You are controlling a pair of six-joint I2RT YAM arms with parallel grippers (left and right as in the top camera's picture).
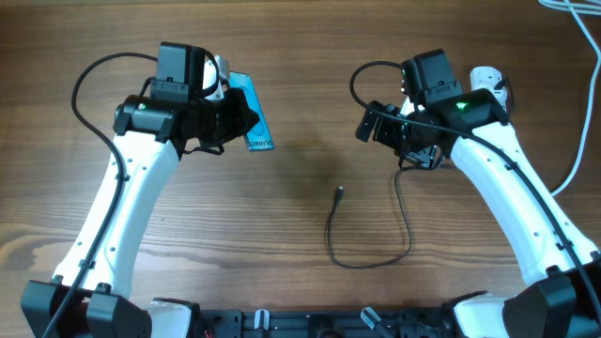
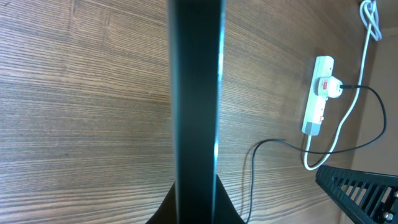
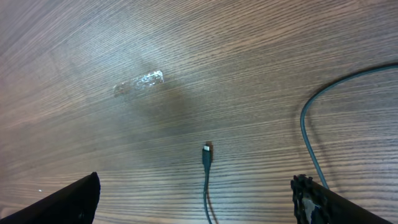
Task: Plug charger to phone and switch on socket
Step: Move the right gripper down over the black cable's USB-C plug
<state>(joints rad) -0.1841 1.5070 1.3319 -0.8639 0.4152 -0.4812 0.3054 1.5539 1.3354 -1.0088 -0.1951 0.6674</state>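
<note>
The phone (image 1: pixel 260 117) is clamped in the left gripper (image 1: pixel 237 120) at 10 o'clock, likely so its port is presented. The right gripper (image 1: pixel 374 125) is spread wide, empty, above the charger (image 1: pixel 339 194) tip near centre, and the socket (image 1: pixel 488 80) is parked at 2 o'clock.

A brown wood-grain bench (image 1: pixel 300 56) carries everything. On it lie a thin black curling charger cable (image 3: pixel 206 180) and a white elongated power strip with a red switch (image 2: pixel 317 93)
</note>
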